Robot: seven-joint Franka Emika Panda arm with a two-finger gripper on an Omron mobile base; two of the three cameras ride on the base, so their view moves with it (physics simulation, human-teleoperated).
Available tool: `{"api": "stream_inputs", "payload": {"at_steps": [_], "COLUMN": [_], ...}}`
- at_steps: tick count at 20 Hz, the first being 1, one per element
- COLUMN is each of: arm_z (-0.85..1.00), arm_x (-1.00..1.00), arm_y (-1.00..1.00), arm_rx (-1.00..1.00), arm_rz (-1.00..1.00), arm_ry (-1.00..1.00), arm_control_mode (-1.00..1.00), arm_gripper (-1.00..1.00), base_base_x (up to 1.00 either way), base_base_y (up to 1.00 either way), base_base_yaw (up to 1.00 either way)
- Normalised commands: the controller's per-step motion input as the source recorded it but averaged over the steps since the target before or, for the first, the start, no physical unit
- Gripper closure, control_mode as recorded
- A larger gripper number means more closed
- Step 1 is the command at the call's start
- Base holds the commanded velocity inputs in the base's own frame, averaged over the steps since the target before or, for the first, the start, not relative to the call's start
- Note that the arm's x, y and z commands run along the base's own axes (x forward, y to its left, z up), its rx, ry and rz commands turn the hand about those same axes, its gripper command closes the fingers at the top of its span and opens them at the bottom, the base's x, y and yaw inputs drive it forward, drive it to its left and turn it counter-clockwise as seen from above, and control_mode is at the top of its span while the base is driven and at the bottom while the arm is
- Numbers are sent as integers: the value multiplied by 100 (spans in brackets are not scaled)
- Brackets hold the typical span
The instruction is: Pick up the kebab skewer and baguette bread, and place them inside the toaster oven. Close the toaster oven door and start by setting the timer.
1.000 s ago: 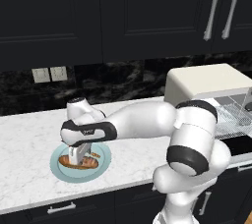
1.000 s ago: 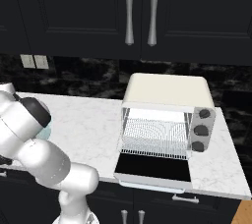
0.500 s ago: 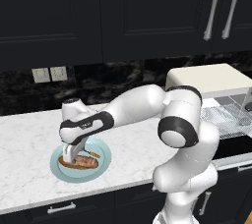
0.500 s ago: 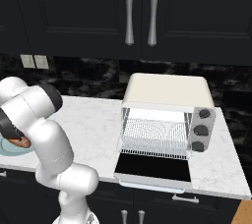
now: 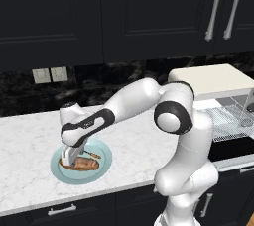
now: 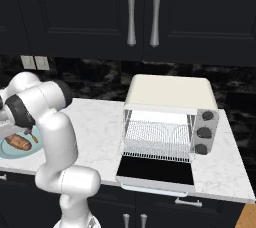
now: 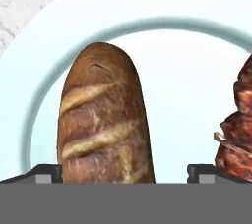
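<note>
Counter [image 5: 30,131] carrying oven [image 6: 170,117] at right end, plate [image 5: 101,163] at left end, well apart. Oven door [image 6: 156,172] lying folded down flat, rack [image 6: 157,139] showing inside. Arm reaching down-left over plate. Gripper [image 7: 125,173] hanging low over plate, jaws spread wide, straddling baguette [image 7: 103,120], gripping nothing. Baguette lying on plate. Skewer [image 7: 238,129] lying just beside baguette on same plate, apart from it.

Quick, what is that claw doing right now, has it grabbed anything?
Gripper: open, holding nothing; its fingertips stand on either side of the baguette bread on the plate.
</note>
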Motion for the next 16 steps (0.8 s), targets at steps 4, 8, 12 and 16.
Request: {"api": "stream_inputs", "payload": {"at_steps": [4, 8, 12, 16], "arm_z": [-15, -6, 0, -1], "arm_x": [0, -3, -4, -3], "arm_y": [0, 0, -1, -7], "arm_rx": [0, 0, 0, 0], "arm_rz": [0, 0, 0, 0], "arm_ry": [1, 0, 0, 0], "arm_control_mode": [-100, -100, -100, -100], "arm_gripper": [-100, -100, -100, -100], "base_base_x": [0, 0, 0, 0], "base_base_y": [0, 0, 0, 0], "base_base_yaw": [0, 0, 0, 0]}}
